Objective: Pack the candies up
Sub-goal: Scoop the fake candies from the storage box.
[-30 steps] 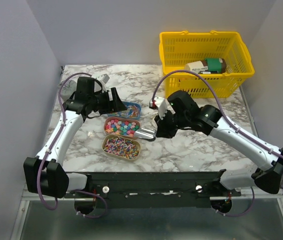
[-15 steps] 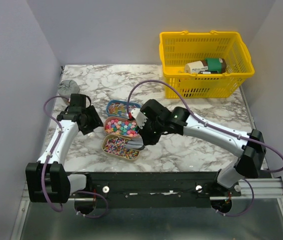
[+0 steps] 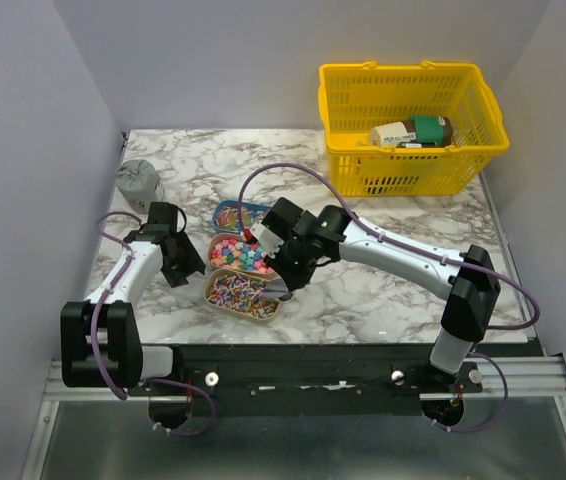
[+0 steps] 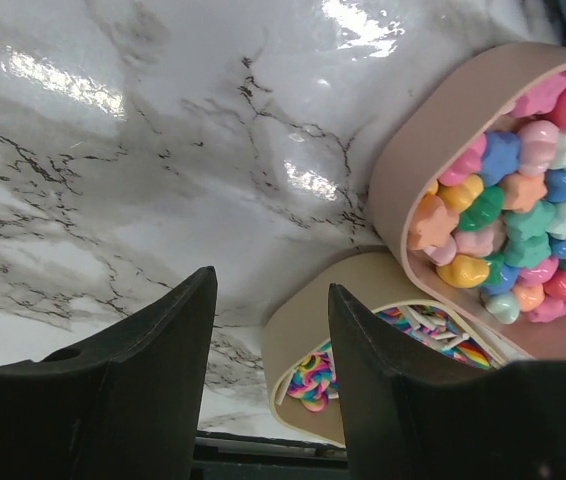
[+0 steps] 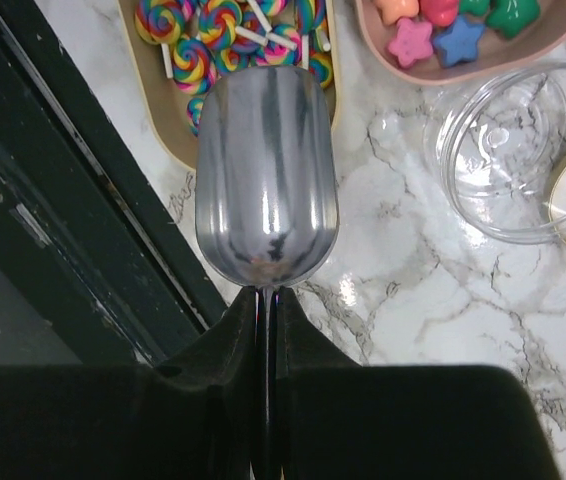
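Right end effector (image 5: 266, 305), clamped on silver metal scoop (image 5: 266, 170), swung in; rainbow swirl lollipop candies (image 5: 178, 55) now just ahead, scooping likely next. Left end effector (image 4: 271, 340) backed off, half-open, empty.

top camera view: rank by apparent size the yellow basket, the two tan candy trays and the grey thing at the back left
1. Yellow plastic basket.
2. Tan oval tray of star-shaped candies and tan oval tray of swirl lollipops: they look alike, so not ranked.
3. Small grey rounded object.
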Controlling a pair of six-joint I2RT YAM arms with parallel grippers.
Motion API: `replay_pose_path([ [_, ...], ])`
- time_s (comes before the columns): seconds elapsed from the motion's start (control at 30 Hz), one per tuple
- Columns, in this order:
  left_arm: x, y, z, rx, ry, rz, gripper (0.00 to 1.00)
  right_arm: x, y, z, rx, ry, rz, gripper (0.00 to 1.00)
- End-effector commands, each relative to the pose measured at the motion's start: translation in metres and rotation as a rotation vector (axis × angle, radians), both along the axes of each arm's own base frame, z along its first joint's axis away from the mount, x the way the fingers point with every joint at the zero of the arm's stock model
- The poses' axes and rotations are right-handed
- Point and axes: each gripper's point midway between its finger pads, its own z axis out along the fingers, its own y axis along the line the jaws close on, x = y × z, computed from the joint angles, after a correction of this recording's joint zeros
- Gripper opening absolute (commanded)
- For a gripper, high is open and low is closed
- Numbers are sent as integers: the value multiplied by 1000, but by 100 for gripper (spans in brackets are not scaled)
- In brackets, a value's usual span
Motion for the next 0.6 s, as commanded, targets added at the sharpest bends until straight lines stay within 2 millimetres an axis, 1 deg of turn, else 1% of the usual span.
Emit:
replay_pose_path([
  [0.0,-1,-2,-13,-17,18,21,58,-11,-9,0,-69,31,41,1],
  [0.1,-2,-2,-19,-20,35,21,58,-12,-11,-7,-108,42,48,1],
  [0.17,-2,-3,-22,-25,36,20,58,-12,-8,-8,-112,42,52,1],
  [0.23,-1,-3,-24,-26,38,19,58,-10,-5,-12,-117,45,46,1],
  [0.4,-2,-4,-29,-29,55,14,58,-5,10,-13,-103,38,52,1],
  [0.57,-1,-6,-30,-39,53,5,57,-7,15,-24,-114,55,62,1],
])
